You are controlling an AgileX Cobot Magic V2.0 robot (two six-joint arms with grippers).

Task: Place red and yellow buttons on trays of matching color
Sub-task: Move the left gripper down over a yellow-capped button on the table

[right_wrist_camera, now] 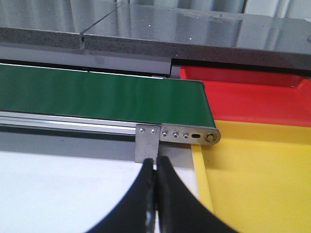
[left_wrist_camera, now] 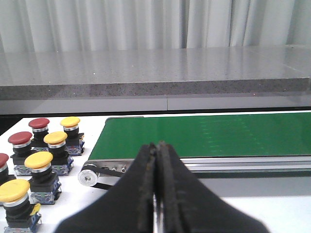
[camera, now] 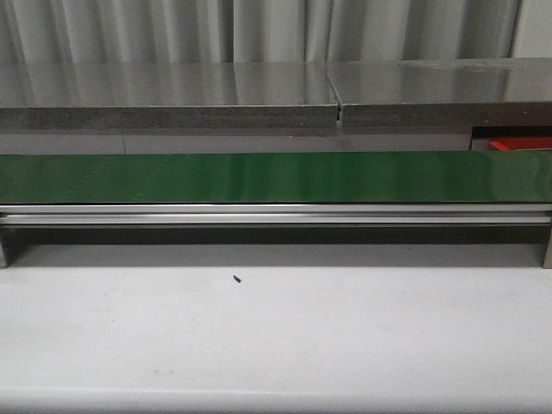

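Several buttons stand in a cluster on the white table beside the belt's end in the left wrist view, some with red caps (left_wrist_camera: 39,123) and some with yellow caps (left_wrist_camera: 38,159). My left gripper (left_wrist_camera: 156,145) is shut and empty, short of the belt and to the side of the buttons. In the right wrist view a red tray (right_wrist_camera: 252,94) and a yellow tray (right_wrist_camera: 257,179) lie side by side past the belt's other end. Both trays hold nothing. My right gripper (right_wrist_camera: 156,159) is shut and empty, just beside the yellow tray's rim. Neither gripper shows in the front view.
A long green belt (camera: 259,177) on an aluminium frame crosses the table, with a roller and drive band (left_wrist_camera: 90,177) at its left end and a metal bracket (right_wrist_camera: 146,148) near its right end. A grey stone ledge (camera: 172,95) runs behind it. A small dark speck (camera: 235,278) lies on the white table.
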